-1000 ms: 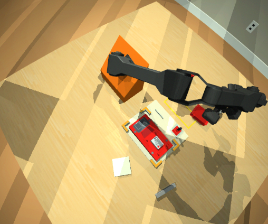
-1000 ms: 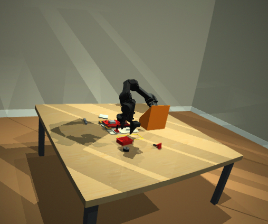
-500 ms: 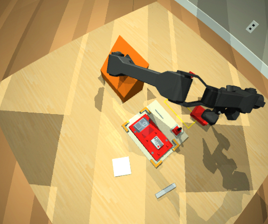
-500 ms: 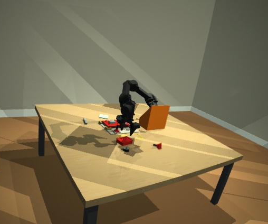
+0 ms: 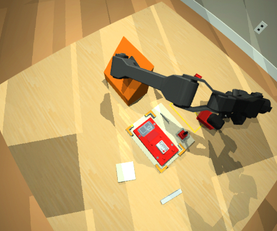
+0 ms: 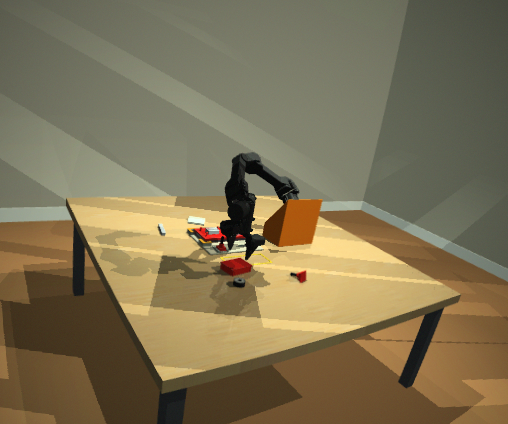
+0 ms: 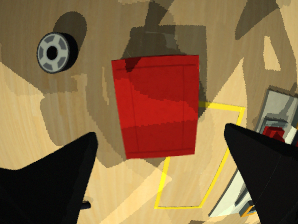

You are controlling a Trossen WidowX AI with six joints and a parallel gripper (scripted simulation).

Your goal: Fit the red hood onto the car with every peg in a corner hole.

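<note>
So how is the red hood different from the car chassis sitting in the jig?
The hood is a plain red block shape, while the chassis is longer and carries a pale engine block and a grey patch. The hood lies on the table beside the yellow outline, whereas the chassis sits between the jig's orange corner pieces. Both are red.

From above, the tool (image 5: 221, 120) (image 6: 238, 250) (image 7: 161, 135) and the arm hide part of the red hood (image 5: 205, 119) (image 6: 236, 266) (image 7: 157, 107) and stretches of the yellow outline (image 5: 182, 118) (image 6: 259, 254) (image 7: 202, 206). The wrist picture's edge cuts off the jig (image 7: 282, 102), and the exterior view leaves the deck's pegs too small to tell.
</note>
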